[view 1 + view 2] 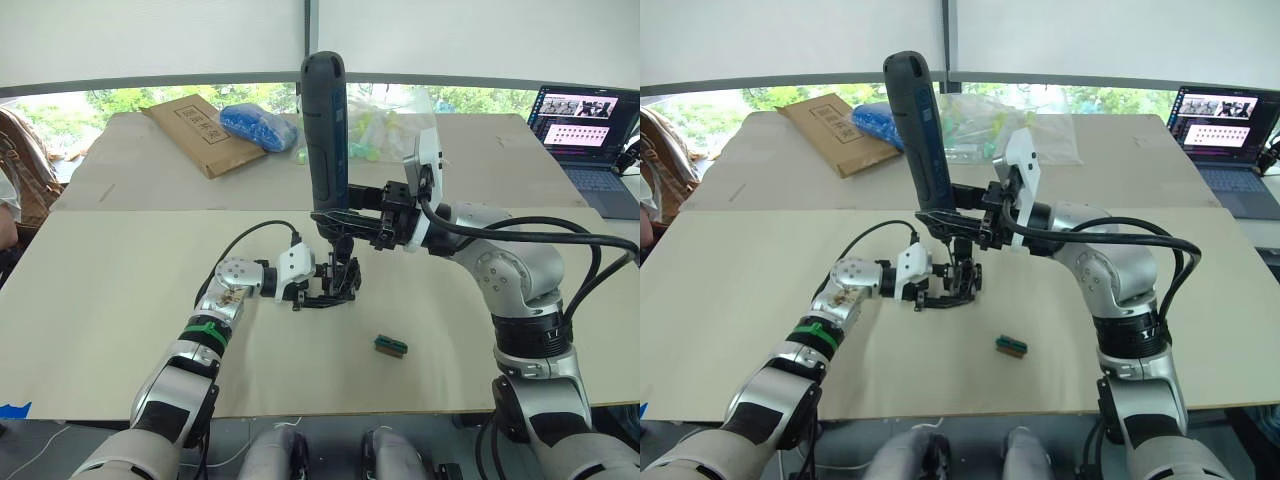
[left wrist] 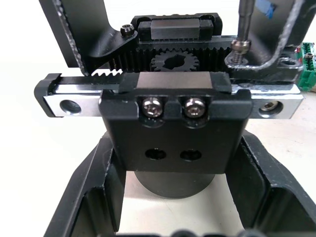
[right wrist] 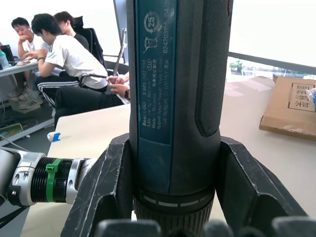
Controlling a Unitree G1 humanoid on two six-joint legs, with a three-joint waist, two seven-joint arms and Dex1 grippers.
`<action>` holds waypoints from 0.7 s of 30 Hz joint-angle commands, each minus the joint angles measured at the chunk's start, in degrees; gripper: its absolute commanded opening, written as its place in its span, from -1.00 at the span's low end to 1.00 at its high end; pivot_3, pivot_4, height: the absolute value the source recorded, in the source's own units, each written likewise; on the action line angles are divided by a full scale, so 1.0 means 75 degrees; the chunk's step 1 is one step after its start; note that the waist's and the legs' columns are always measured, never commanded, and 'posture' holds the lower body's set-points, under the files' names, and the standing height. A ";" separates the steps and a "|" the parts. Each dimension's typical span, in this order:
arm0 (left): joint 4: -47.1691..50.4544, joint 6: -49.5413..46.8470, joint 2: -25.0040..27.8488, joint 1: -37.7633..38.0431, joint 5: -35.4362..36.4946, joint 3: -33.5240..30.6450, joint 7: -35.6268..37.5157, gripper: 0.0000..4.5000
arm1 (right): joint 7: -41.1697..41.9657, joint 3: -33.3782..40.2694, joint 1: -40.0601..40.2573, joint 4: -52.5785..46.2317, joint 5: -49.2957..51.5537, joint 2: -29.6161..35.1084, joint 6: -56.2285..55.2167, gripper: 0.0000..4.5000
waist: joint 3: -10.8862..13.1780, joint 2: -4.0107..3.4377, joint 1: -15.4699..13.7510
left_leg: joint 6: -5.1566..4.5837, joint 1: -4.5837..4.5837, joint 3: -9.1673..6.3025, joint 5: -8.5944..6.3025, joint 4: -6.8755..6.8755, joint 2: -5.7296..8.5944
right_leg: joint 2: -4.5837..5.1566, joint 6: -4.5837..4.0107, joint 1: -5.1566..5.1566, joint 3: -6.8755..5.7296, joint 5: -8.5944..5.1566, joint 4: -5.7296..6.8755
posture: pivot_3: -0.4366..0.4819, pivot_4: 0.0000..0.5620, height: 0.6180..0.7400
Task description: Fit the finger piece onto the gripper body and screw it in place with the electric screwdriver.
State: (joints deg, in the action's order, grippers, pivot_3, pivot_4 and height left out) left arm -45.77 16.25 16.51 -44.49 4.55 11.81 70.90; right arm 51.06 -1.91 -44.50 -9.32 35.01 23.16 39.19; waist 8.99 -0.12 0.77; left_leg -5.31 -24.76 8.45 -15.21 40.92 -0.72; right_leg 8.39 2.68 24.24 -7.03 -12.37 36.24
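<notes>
step: driving screw | left claw (image 1: 335,285) clamps small black gripper body (image 2: 173,116) mid-table | right claw (image 1: 345,222) grips upright navy pen-shaped electric screwdriver (image 1: 326,140), bit on screw | keep vertical, press lightly, body steady

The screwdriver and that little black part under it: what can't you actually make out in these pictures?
- Head views: the electric screwdriver bit's contact with the gripper body is too small to see and hidden between the left hand and right hand.
- Left wrist view: the bit is cut off by the top edge.
- Right wrist view: the screwdriver's tip lies below the frame.
</notes>
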 commanded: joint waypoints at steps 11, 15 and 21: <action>0.0063 0.0110 0.0052 -0.0169 -0.0024 -0.0104 -0.0079 0.02 | -0.0083 0.0123 0.0715 -0.0331 -0.0091 -0.0314 -0.1151 -0.15 | 0.0000 0.0000 -0.0002 | 0.0000 0.0001 0.0000 0.0000 0.0000 0.0000 | 0.0000 0.0000 -0.0003 0.0000 0.0000 -0.0001 | -0.05 -0.47 0.87; 0.0069 0.0103 0.0049 -0.0169 -0.0024 -0.0099 -0.0068 0.02 | 0.0228 -0.0134 0.1227 -0.0316 -0.0460 -0.0094 -0.1801 -0.15 | -0.0001 0.0001 -0.0001 | 0.0000 0.0004 0.0000 0.0000 0.0000 0.0000 | -0.0001 0.0001 -0.0006 0.0000 0.0000 -0.0004 | -0.05 -0.47 0.87; 0.0040 0.0128 0.0055 -0.0175 -0.0037 -0.0099 -0.0058 0.02 | 0.0492 -0.0442 0.1413 -0.0083 -0.0747 0.0368 -0.1799 -0.15 | -0.0003 0.0003 -0.0002 | 0.0000 0.0016 -0.0001 0.0000 0.0001 -0.0001 | 0.0000 0.0001 -0.0012 0.0004 -0.0001 -0.0008 | -0.05 -0.47 0.87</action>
State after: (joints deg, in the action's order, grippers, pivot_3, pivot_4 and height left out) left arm -45.94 16.23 16.50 -44.49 4.20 11.83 70.56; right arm 54.03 -3.12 -35.50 -12.02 32.66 24.16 24.10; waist 8.97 -0.10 0.76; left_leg -5.31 -24.64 8.44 -15.21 40.93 -0.73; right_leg 8.39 2.68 24.15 -6.99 -12.37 36.19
